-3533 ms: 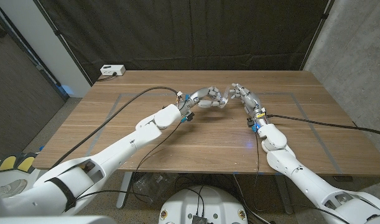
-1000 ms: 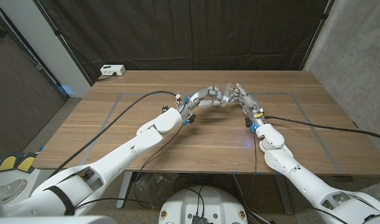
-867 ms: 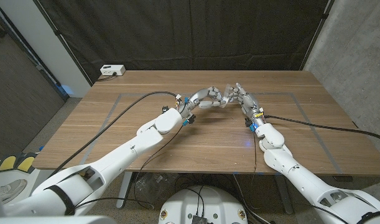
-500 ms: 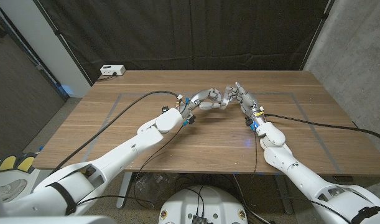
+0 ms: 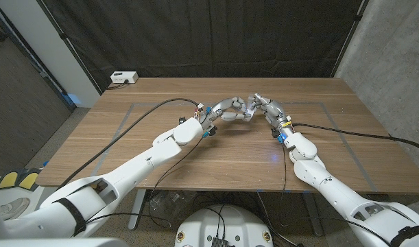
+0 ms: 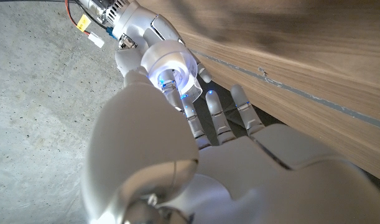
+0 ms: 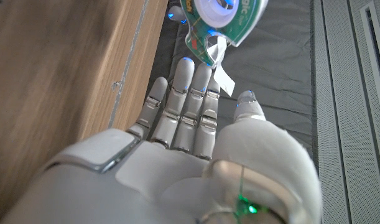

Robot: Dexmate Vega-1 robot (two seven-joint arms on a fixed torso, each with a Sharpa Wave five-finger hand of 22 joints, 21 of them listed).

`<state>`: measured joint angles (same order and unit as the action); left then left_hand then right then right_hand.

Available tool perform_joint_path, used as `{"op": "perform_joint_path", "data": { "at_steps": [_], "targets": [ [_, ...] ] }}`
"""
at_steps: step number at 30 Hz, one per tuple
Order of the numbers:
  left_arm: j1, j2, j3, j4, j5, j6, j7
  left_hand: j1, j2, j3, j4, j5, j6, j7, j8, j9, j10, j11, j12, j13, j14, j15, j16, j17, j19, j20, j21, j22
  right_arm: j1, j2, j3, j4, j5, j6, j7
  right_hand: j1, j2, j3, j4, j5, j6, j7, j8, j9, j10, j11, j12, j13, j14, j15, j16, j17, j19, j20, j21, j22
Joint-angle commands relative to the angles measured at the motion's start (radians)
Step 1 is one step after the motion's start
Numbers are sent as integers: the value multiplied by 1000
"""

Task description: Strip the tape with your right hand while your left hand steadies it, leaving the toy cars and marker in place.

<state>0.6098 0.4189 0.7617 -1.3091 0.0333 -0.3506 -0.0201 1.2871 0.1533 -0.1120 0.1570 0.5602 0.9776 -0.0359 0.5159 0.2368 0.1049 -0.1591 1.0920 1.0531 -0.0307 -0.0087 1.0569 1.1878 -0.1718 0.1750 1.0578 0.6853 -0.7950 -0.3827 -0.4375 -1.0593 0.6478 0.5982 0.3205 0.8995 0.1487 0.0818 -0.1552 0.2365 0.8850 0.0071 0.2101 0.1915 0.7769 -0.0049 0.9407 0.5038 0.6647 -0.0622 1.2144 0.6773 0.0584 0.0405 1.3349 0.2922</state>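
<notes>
A wooden surface (image 5: 223,147) with faint grey taped lines carries both white robot arms, which reach in from the near side and meet above its far middle. A small white box (image 5: 124,77) sits at the far left corner of the surface, well apart from the hands. Black cables trail along both arms and across the surface. A dark curtain hangs behind the surface.

The task's thing, a clear plastic tape dispenser with a white roll and green label (image 7: 224,14), is held in the air between the two hands, above the far middle of the surface. The left hand (image 5: 236,110) grips the dispenser, its thumb and fingertips pinching it (image 6: 170,64). A short loose strip of clear tape (image 7: 221,70) hangs from the dispenser toward the right hand (image 5: 264,108). The right hand's fingers (image 7: 186,106) reach roughly level to the dispenser's edge, near the strip; whether they pinch the strip I cannot tell.
</notes>
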Motion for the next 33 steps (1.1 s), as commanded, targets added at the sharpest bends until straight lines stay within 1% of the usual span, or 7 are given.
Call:
{"op": "perform_joint_path", "data": {
  "at_steps": [1, 6, 10, 14, 17, 28, 33],
  "targets": [
    [1, 1, 0, -10, 1, 12, 5, 29, 32, 4, 3, 5, 99, -93, 9, 6, -11, -1, 9, 5, -13, 3, -3, 3, -14, 4, 8, 0, -2, -21, -8, -27, -40, -17, -41, 58, -8, 13, -21, 9, 7, -19, -7, 5, 38, -62, 2, 0, -10, -148, 10, 7, 2, -21, 19, 0],
    [3, 2, 0, -15, -4, 13, 1, 29, 33, 5, 3, 5, 98, -92, 10, 7, -12, 1, 10, 6, -14, 2, -3, 4, -16, 5, 9, 0, -11, -25, -7, -43, -54, -15, -73, 149, -5, 40, -27, 17, 31, -46, -1, 11, 43, -90, 22, 19, -7, -158, 13, 16, 1, -53, 50, 0],
    [6, 4, 0, -25, -3, 20, 2, 29, 34, 6, 4, 5, 97, -92, 10, 8, -13, -1, 11, 7, -15, 3, -2, 4, -18, 7, 11, -1, -17, -23, -5, -47, -62, -5, -92, 192, -6, 51, -22, 18, 50, -58, 8, 20, 55, -114, 40, 34, -4, -160, 11, 22, -1, -69, 70, 0],
    [9, 8, 1, -32, -2, 23, 0, 29, 34, 6, 4, 4, 96, -89, 10, 9, -16, 3, 13, 10, -17, 3, -2, 5, -18, 7, 12, -2, -17, -24, -7, -47, -71, 2, -99, 224, -8, 58, -19, 18, 66, -70, 16, 30, 55, -118, 51, 46, 5, -161, 15, 36, -1, -80, 87, 0],
    [11, 9, 0, -36, -3, 25, -1, 29, 34, 7, 4, 4, 96, -87, 10, 9, -16, 2, 12, 9, -17, 4, -1, 5, -20, 7, 12, -2, -21, -27, -8, -57, -78, -2, -115, 249, -6, 63, -14, 16, 97, -77, 29, 38, 73, -135, 68, 58, 14, -161, 15, 39, -1, -87, 104, -1],
    [20, 16, -4, -46, -1, 27, 7, 29, 34, 10, 5, 4, 95, -88, 12, 12, -18, 3, 13, 7, -18, 5, 0, 5, -21, 7, 16, -4, -29, -25, -7, -68, -85, 2, -139, 267, -23, 52, -1, 7, 119, -75, 36, 50, 84, -130, 89, 75, 25, -161, 16, 49, -3, -82, 135, -8],
    [21, 17, -4, -47, 1, 27, 8, 29, 34, 11, 5, 4, 94, -87, 12, 13, -20, 4, 16, 12, -19, 6, 0, 6, -22, 8, 17, -5, -32, -24, -8, -73, -93, 7, -152, 285, -28, 48, 0, 7, 159, -73, 55, 62, 103, -136, 115, 99, 46, -161, 23, 56, -9, -86, 150, -13]
  ]
}}
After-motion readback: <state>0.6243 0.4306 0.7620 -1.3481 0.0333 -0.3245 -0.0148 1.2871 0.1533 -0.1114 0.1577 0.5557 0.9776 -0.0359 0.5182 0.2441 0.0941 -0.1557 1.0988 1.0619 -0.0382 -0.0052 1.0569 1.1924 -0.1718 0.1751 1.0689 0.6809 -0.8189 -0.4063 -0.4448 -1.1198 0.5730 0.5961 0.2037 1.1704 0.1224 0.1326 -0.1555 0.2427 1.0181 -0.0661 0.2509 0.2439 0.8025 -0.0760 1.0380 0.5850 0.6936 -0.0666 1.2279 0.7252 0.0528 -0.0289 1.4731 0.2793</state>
